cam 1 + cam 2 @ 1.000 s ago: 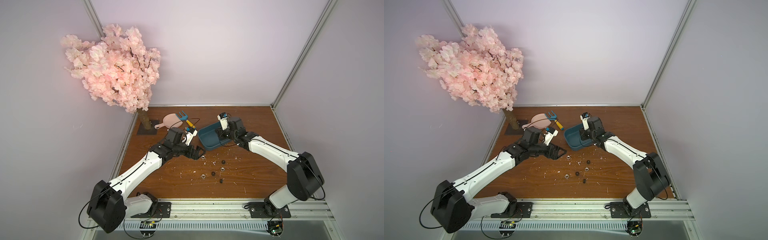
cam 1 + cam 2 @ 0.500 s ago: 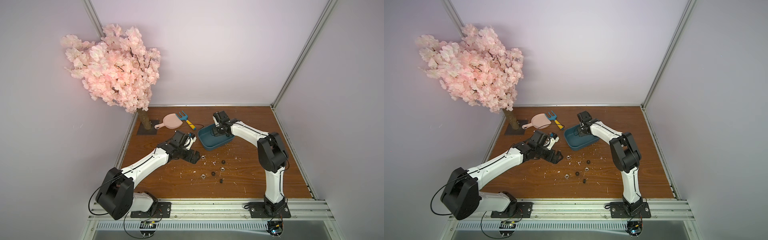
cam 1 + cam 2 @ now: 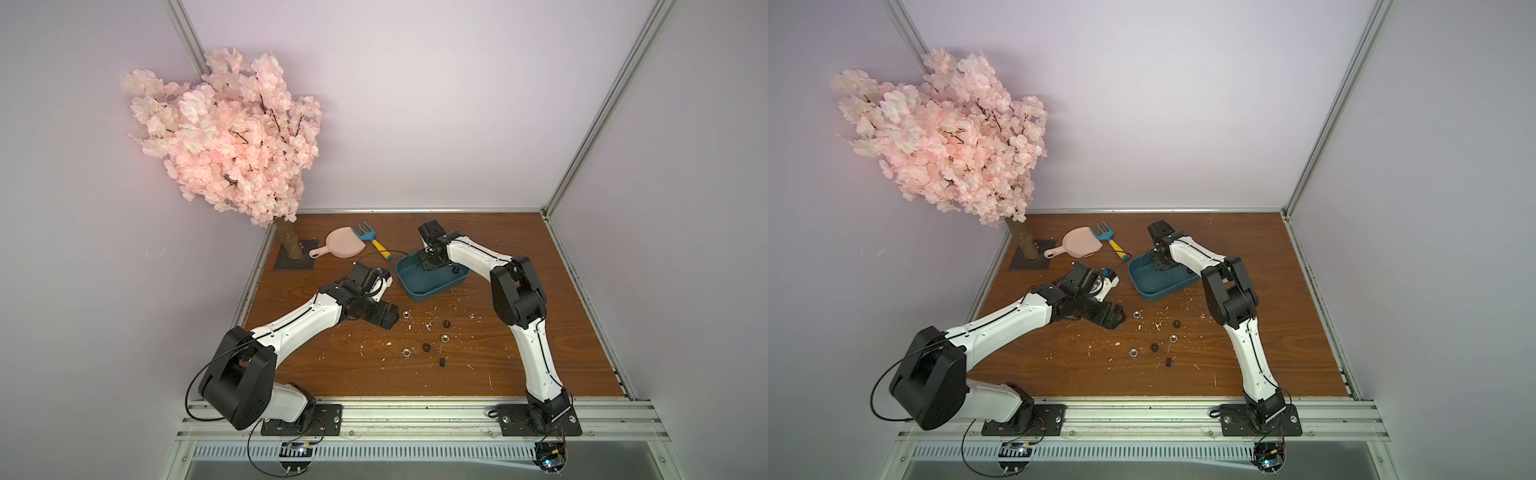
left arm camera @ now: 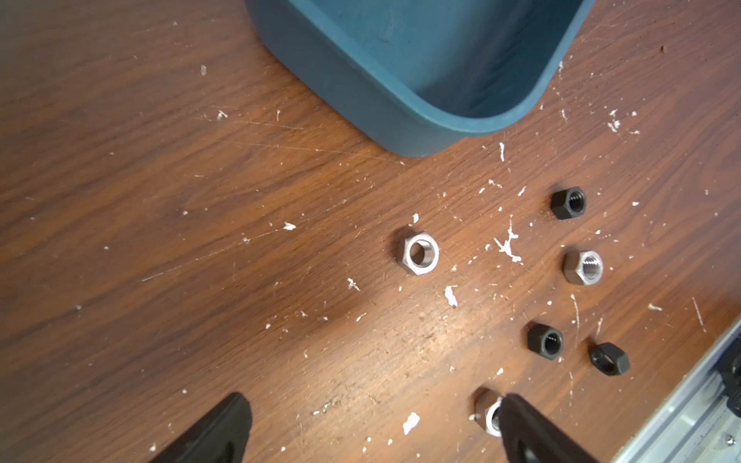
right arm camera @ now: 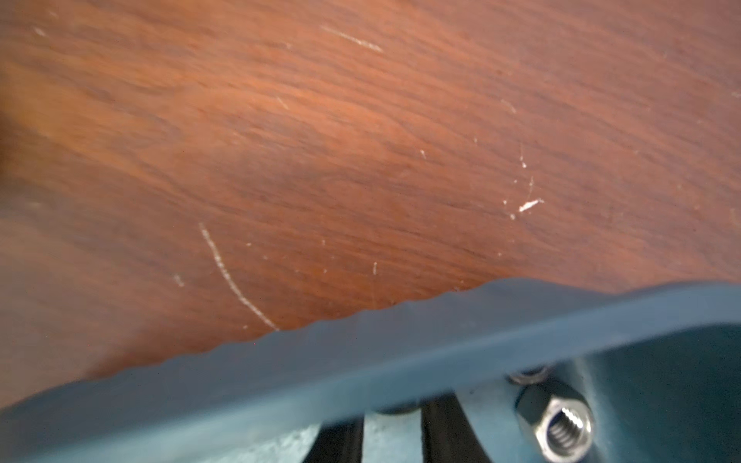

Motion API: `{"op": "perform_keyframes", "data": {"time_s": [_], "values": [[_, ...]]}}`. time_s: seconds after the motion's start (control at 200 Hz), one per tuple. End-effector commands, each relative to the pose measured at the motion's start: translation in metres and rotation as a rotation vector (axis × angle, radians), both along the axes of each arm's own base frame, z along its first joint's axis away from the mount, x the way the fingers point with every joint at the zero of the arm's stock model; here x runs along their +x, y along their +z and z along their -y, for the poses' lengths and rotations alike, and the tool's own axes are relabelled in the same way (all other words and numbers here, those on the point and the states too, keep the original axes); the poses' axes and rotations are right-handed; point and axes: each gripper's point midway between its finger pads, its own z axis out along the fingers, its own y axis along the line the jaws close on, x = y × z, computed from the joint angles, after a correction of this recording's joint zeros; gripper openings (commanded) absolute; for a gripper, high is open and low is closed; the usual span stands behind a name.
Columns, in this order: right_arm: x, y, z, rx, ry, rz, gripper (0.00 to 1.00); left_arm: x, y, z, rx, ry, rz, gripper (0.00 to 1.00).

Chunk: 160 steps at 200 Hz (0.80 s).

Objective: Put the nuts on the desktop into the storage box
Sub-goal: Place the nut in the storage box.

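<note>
Several nuts lie on the desktop (image 3: 519, 332) in both top views, among them a silver one (image 3: 406, 314) (image 3: 1136, 314) and a black one (image 3: 446, 322) (image 3: 1176, 323). My left gripper (image 3: 390, 322) (image 4: 375, 405) hangs open just left of them, with nothing between its fingers. One finger (image 4: 529, 433) partly hides a silver nut (image 4: 487, 413). The storage box (image 3: 419, 296) (image 4: 401, 100) stands behind. My right gripper (image 3: 430, 262) (image 5: 393, 417) reaches into it, shut on a dark nut that the rim (image 5: 361, 360) mostly hides. Beside it inside lies a silver nut (image 5: 557, 425).
A pink dustpan (image 3: 344, 248) and a blue toy fork (image 3: 372, 239) lie at the back left, beside a pink blossom tree (image 3: 232, 137) on a dark base (image 3: 293, 262). Aluminium rails (image 3: 415, 411) edge the board, and grey walls close three sides.
My right arm folded its elbow upward and brought its shut gripper from above the box down into it. My left gripper slid a little toward the front, nearer the nuts, and stayed open.
</note>
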Motion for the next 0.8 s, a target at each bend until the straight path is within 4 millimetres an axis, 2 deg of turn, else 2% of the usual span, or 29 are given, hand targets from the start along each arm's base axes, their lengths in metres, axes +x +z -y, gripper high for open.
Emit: {"op": "perform_keyframes", "data": {"time_s": [0.0,0.165,0.375,0.581,0.796], "values": [[0.003,0.016,0.01,-0.023,-0.041,0.018,0.21,-0.004,-0.002,0.0,0.017,-0.022,-0.01,1.0],[0.004,0.017,0.015,-0.04,-0.056,0.029,0.33,-0.004,-0.003,0.001,0.015,-0.024,-0.012,1.0],[0.004,0.026,0.014,-0.03,-0.04,0.053,0.38,-0.007,0.001,0.003,-0.007,-0.024,-0.017,1.0],[-0.005,0.068,0.01,0.041,-0.01,0.142,0.38,-0.007,0.007,0.005,-0.03,-0.016,-0.016,1.0],[-0.028,0.12,0.003,0.133,0.059,0.235,0.38,-0.005,0.013,0.006,-0.045,0.014,-0.012,1.0]]}}
